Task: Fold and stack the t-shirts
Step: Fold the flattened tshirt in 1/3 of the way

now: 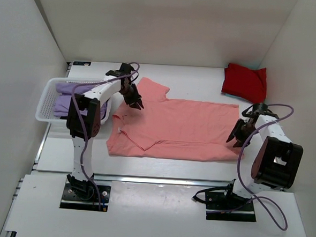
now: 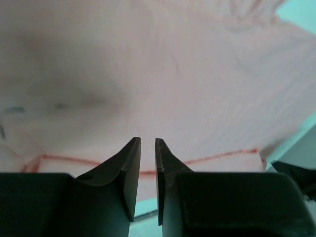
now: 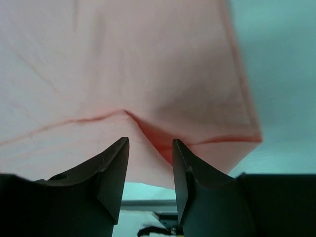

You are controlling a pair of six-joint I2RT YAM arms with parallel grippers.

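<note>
The salmon-pink t-shirt [image 1: 179,128] lies spread flat in the middle of the table, with its collar and one sleeve to the left. My left gripper [image 1: 136,104] hovers over the shirt's upper left part by the sleeve. In the left wrist view its jaws [image 2: 147,140] stand a narrow gap apart, with nothing between them and the pink cloth [image 2: 163,74] below. My right gripper [image 1: 236,138] is at the shirt's lower right corner. It is open [image 3: 150,140], with a fold of the hem [image 3: 163,140] below its fingertips.
A folded red t-shirt [image 1: 245,82] lies at the back right. A white lattice basket [image 1: 45,98] at the left holds lavender-purple shirts [image 1: 67,103], close beside the left arm. Walls close in the table at the left, back and right.
</note>
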